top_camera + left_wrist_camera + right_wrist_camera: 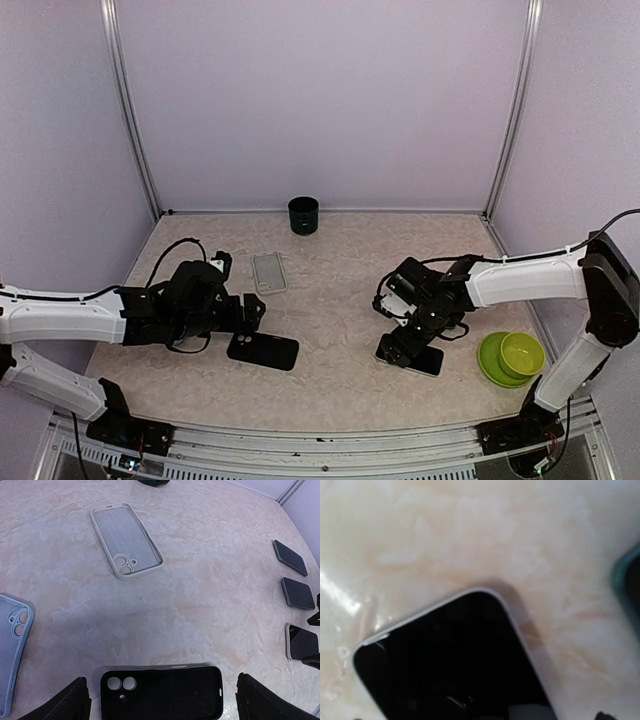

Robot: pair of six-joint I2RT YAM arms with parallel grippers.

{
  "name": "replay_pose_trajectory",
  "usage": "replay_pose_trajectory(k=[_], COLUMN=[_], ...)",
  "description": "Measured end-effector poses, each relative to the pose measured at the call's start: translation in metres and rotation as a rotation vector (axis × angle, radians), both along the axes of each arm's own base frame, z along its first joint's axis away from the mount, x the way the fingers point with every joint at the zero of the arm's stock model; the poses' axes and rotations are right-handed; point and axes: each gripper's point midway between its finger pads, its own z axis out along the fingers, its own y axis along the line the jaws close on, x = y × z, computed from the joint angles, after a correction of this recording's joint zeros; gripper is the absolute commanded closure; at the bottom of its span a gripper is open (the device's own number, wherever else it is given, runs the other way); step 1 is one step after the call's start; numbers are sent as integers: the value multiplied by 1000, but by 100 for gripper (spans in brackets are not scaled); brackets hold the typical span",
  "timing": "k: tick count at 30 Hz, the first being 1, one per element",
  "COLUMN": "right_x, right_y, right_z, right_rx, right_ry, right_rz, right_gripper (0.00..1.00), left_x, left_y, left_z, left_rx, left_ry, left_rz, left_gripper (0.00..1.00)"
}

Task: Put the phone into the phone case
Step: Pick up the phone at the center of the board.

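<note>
A black phone case [161, 692] lies inside-up on the table, camera holes to the left; in the top view it [263, 350] sits just right of my left gripper [250, 312]. The left gripper [162, 707] is open, one finger [65, 702] beyond each end of the case. The phone [445, 665], white-edged and screen up, lies flat at the front right [415, 358]. My right gripper [400, 343] hangs low over it, open; only one fingertip [606, 715] shows, clear of the phone's edge.
A grey case [126, 540] lies further back [269, 272]. A pale blue case [12, 645] lies at the left. Two dark flat rectangles [294, 575] lie near the phone. A black cup [303, 214] stands at the back. A green bowl on a plate [512, 356] is front right.
</note>
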Motion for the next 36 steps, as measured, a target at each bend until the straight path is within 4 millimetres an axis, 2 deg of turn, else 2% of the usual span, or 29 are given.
replay_pose_trajectory(k=[4,11,18,23,27,36], right_x=[-3,-3,-2,-5,-6,-12], right_y=[-2,-4,5,13,17,30], right_z=[-12,-21,-21,-21,-20,-19], right_rx=[-38,-75,-75,-70,-69,-83], right_ry=[24,36,32,19,5,-44], right_rz=[15,28,59,100,125,187], right_gripper=[1,1,10,24,32,33], left_x=[0,-3,-4,-4,-4,-4], left_y=[0,4,7,6,6,5], left_z=[2,-2,-6,-7,-9,-10], left_rx=[-5,2,10,8,12,5], left_ry=[-4,1,7,10,14,21], left_rz=[0,1,5,8,8,12], left_gripper=[1,1,1,1,1,1])
